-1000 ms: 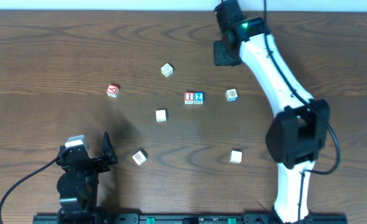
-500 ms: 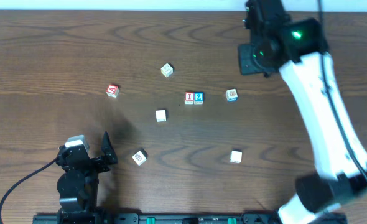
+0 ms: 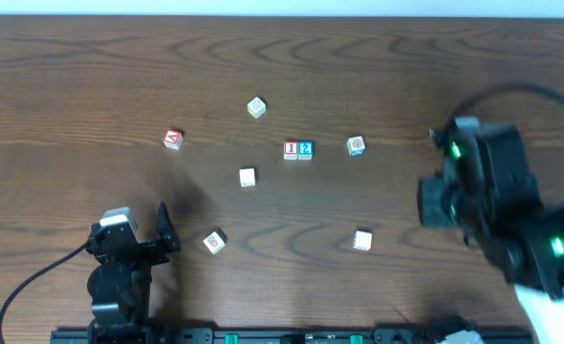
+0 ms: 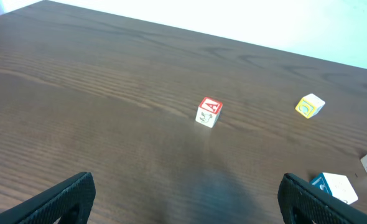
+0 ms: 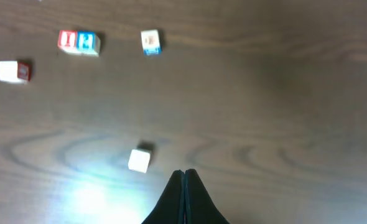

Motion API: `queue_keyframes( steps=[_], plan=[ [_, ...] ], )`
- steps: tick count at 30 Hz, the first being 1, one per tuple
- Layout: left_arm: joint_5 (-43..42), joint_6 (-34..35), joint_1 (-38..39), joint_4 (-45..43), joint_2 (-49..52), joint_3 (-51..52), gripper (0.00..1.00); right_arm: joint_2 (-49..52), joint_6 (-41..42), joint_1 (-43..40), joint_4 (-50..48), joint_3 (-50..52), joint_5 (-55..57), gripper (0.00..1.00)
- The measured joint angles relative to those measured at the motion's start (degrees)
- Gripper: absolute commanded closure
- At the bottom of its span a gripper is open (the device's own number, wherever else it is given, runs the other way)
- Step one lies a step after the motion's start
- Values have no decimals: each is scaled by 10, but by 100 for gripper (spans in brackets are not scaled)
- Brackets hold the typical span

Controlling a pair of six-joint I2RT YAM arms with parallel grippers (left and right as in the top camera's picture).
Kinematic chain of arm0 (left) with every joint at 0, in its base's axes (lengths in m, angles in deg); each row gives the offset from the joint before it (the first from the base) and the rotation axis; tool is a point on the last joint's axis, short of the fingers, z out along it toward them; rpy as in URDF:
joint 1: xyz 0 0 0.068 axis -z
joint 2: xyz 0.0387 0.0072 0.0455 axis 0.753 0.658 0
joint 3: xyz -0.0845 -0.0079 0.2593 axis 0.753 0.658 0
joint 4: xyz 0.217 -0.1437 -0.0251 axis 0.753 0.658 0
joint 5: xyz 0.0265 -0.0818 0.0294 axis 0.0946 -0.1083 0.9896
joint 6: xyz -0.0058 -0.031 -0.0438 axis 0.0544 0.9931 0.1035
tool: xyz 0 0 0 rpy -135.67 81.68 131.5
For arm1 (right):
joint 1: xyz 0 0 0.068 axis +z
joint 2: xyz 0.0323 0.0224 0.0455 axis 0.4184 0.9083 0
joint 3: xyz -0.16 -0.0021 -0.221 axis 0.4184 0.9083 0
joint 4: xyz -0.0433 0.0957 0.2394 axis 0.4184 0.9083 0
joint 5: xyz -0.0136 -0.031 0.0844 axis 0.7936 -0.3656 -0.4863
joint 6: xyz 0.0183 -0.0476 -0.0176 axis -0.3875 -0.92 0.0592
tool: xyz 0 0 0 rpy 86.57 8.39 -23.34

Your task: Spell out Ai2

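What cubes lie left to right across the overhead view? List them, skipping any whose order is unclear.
A cube → marked pale cube → I cube → 2 cube

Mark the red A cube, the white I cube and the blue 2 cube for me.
Small red-faced A cube [image 3: 172,139]: overhead view, top face.
Small white cube with red I [image 3: 291,150]: overhead view, top face.
Small blue cube with white 2 [image 3: 305,150]: overhead view, top face.
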Motion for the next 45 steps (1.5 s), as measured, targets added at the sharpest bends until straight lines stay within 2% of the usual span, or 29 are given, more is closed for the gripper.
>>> queue_keyframes(
  steps=[10,12,13,14,15,16,18,19,39,45],
  plan=[
    [0,0,0,0,0,0,5,-249,19,0,43,123,-6,99],
    [0,0,0,0,0,0,5,-280,21,0,43,131,-7,96],
    [0,0,0,0,0,0,5,-292,22,0,42,131,-7,91],
    [0,0,0,0,0,0,5,-301,25,0,42,131,-7,79],
    [0,0,0,0,0,0,5,-309,28,0,42,131,-7,60],
    [1,0,0,0,0,0,4,-315,27,0,42,131,-7,36],
    [1,0,0,0,0,0,5,-318,29,0,42,131,-7,7],
    [3,0,0,0,0,0,5,-317,29,0,42,131,-8,1],
    [0,16,0,-3,0,0,5,-318,29,0,40,131,-8,1],
    [-85,35,0,-99,0,11,5,-318,29,0,41,131,-8,1]
  ],
)
